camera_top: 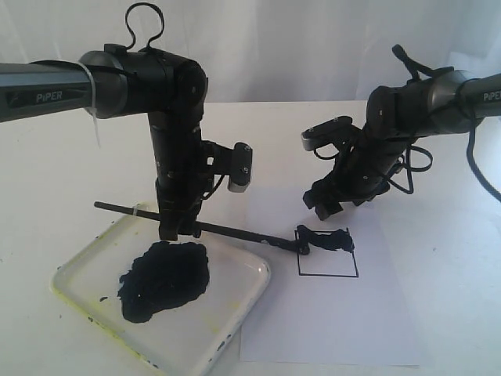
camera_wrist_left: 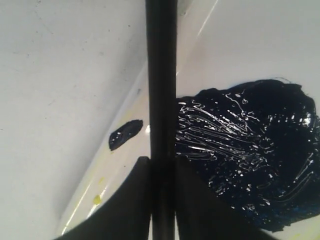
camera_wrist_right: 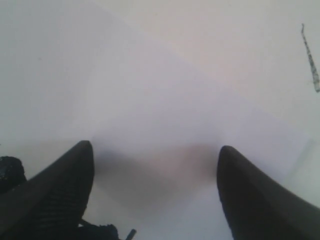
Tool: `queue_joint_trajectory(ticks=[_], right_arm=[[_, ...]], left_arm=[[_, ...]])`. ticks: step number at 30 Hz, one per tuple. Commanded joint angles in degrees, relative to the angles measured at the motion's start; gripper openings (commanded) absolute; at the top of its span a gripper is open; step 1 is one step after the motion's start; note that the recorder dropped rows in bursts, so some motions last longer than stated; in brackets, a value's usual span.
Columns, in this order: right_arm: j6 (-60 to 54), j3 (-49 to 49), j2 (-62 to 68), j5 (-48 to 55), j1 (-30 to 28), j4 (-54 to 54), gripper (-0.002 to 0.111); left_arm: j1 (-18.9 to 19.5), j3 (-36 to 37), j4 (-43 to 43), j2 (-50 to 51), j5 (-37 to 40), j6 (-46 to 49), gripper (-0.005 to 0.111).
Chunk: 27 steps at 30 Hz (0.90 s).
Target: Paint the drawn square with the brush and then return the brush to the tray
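The tray [camera_top: 235, 294] sits nearest on the tabletop [camera_top: 454, 274], its paint blob [camera_top: 164, 278] under the left fingers [camera_wrist_left: 120, 210]. These pinch the brush [camera_top: 235, 232] mid-shaft, holding it near level so the tip reaches toward three o'clock onto the square [camera_top: 329, 262]. Only the square's twelve o'clock edge is daubed, so painting looks barely begun. The right fingers [camera_wrist_right: 60, 195], spread and empty, hover at the square's twelve o'clock, likely keeping clear. Count: one tray, one blob, one brush, one square, one paper [camera_top: 352, 321].
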Motion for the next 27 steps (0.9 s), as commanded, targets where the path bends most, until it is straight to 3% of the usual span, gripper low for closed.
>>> queue_joint_trajectory(ticks=[1, 10, 27], right_arm=[[-0.58, 0.10, 0.54, -0.30, 0.03, -0.64, 0.066], [-0.58, 0.10, 0.54, -0.30, 0.03, -0.64, 0.066], [-0.58, 0.10, 0.54, -0.30, 0.03, -0.64, 0.066]], left_arm=[[-0.07, -0.15, -1.05, -0.76, 3.43, 0.63, 0.000], [-0.07, -0.15, -0.51, -0.76, -2.30, -1.63, 0.000], [0.13, -0.15, 1.08, 0.47, -2.59, -1.59, 0.000]])
